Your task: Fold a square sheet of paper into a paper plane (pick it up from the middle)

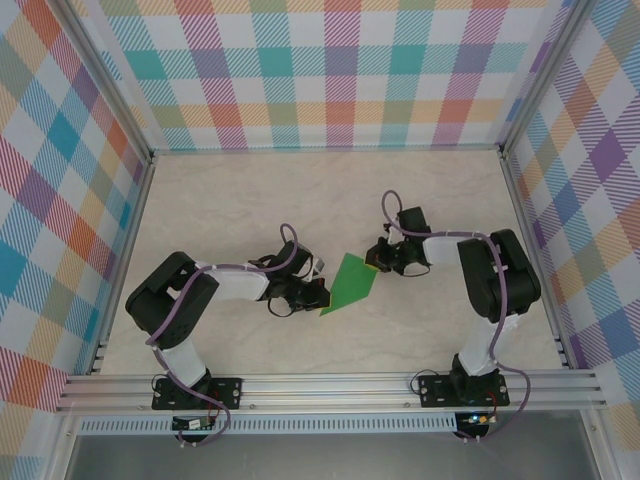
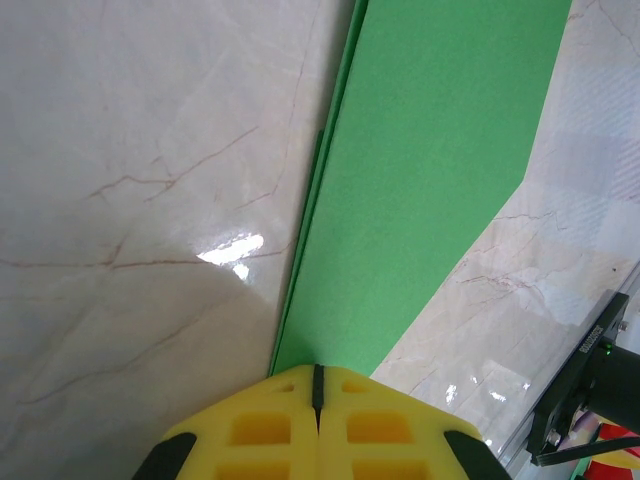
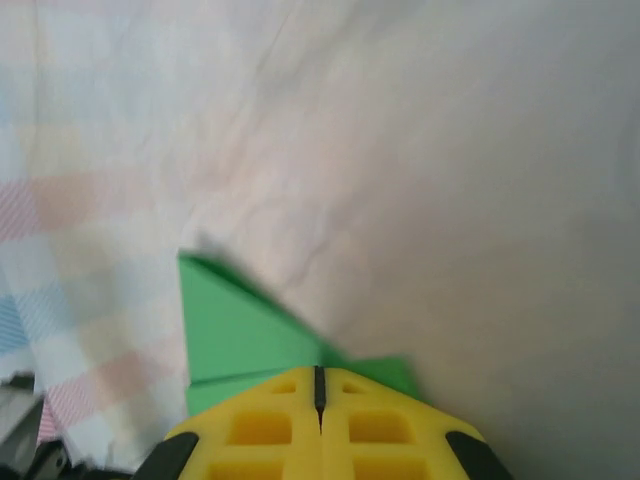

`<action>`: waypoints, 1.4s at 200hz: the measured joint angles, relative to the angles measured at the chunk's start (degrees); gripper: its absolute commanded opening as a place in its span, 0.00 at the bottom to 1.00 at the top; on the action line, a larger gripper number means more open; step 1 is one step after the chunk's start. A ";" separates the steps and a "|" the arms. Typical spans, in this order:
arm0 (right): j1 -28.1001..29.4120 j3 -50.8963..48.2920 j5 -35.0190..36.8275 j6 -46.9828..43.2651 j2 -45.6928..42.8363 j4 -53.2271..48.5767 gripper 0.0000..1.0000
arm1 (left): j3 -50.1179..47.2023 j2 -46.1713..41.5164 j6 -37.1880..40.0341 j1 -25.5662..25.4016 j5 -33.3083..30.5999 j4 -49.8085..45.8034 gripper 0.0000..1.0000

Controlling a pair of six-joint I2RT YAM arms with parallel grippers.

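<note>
Paper plane (image 1: 352,283), half-folded at mid-frame, looks light, floppy and tear-prone; my left pincer (image 1: 320,298) and right pincer (image 1: 378,262) each press on an end, best along creased layers.

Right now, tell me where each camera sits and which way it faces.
Top external: above and behind, looking down; left arm, right arm, left gripper and right gripper meet at the folded green paper.
Left wrist: looks along its shut fingers down the paper.
Right wrist: looks past its shut fingers onto the paper.
Shared: the paper.
</note>
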 measured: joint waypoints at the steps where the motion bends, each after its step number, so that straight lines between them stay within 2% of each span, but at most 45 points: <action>1: -0.11 0.04 0.11 0.00 0.00 -0.04 0.00 | 0.00 0.00 0.00 0.00 0.00 -0.02 0.00; 33: -3.54 2.27 5.79 -0.35 -1.09 -3.39 0.00 | 1.22 0.13 0.04 0.00 0.02 -2.03 0.00; 44: -3.96 2.12 6.60 0.07 -3.15 -4.61 0.03 | 2.14 0.35 0.04 0.00 0.04 -3.26 0.06; 53: -3.91 1.51 6.71 0.76 -5.49 -4.85 0.08 | 3.08 0.57 0.02 0.00 0.00 -4.66 0.14; 66: -3.50 -0.48 5.99 2.62 -10.01 -4.63 0.24 | 4.46 0.59 -0.11 0.00 0.00 -6.14 0.26; 82: -2.49 -4.20 4.94 5.07 -15.76 -3.72 0.38 | 6.82 0.57 -0.74 0.00 0.00 -6.27 0.40; 110: 0.81 -10.05 3.82 10.62 -22.60 -3.23 0.53 | 10.58 -0.70 -1.86 0.00 -2.05 -5.79 0.58; 129: 3.58 -11.96 3.89 13.81 -23.69 -3.02 0.54 | 11.58 -2.14 -2.49 0.02 -5.40 -5.88 0.70; 155: 7.30 -12.17 4.68 17.09 -22.86 -1.86 0.52 | 11.76 -3.26 -2.95 0.26 -9.92 -6.05 0.81; 181: 10.05 -12.17 5.18 19.12 -19.02 1.01 0.48 | 11.78 -3.56 -2.93 1.05 -13.20 -6.67 0.89; 200: 11.69 -11.93 5.81 19.98 -15.72 2.10 0.45 | 11.78 -4.31 -2.97 2.10 -15.30 -7.85 0.99; 280: 14.21 -9.90 6.91 21.16 -8.81 8.39 0.32 | 10.60 -6.03 -5.03 5.84 -16.87 -7.63 1.00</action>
